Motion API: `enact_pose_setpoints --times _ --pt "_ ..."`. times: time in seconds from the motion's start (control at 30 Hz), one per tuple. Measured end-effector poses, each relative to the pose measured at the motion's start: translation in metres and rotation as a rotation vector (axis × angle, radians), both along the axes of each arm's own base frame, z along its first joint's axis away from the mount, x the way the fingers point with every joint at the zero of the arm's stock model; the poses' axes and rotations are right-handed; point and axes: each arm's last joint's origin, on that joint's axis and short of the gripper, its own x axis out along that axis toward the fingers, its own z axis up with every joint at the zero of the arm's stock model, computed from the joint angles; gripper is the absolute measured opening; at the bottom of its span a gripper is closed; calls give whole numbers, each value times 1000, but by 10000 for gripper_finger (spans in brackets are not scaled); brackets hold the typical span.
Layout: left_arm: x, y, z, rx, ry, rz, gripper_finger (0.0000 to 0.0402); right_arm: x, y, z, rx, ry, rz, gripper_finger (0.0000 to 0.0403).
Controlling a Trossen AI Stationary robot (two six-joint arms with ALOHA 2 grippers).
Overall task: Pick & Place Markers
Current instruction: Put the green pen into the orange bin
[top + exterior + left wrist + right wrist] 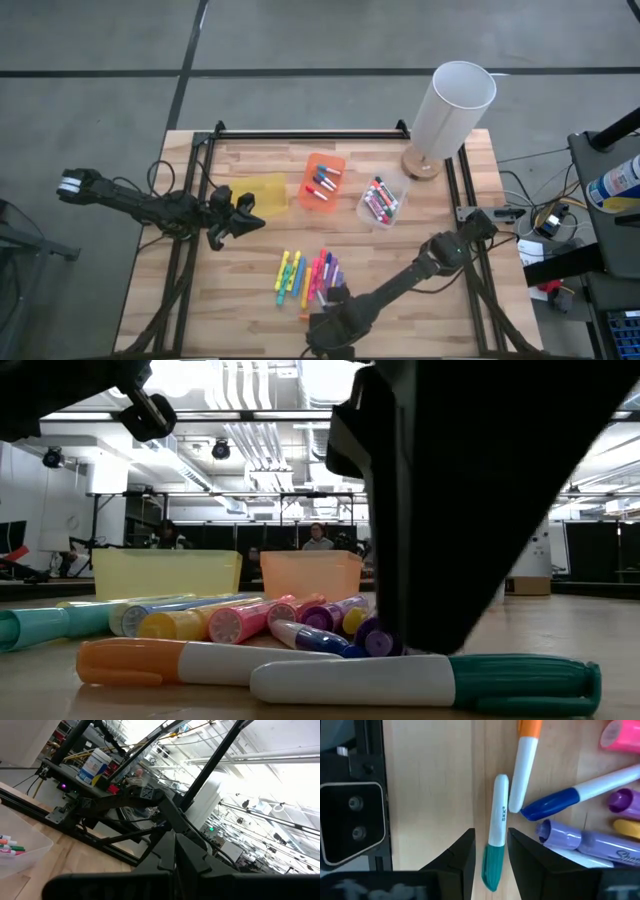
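Your right gripper [490,851] was down over the near end of the loose marker pile, fingers narrowed to either side of the white marker with the teal cap [495,827] but not visibly pinching it as it lay flat on the table [430,780]. With the orange-capped marker [522,765] touching its white end, a lift risked dragging that neighbour, and a grip near the cap could have let it swing. Your left gripper [232,215] waited shut by the yellow bin [262,190].

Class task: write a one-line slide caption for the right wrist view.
Right gripper straddles a teal-capped white marker on the table.
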Motion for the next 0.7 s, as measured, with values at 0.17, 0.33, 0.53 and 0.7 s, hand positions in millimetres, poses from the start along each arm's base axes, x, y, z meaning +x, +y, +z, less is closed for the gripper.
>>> enact_pose_setpoints --times 0.17,0.33,0.53,0.7 --pt "0 0 0 0 0 0 9 -3 -2 -8 -13 23 -4 106" --pt "0 0 0 0 0 0 9 -6 -4 -17 -32 51 -3 105" --pt "0 0 0 0 0 1 9 -6 -5 -19 -34 53 -2 77" --pt "0 0 0 0 1 2 9 -6 -6 -18 -33 51 -2 32"
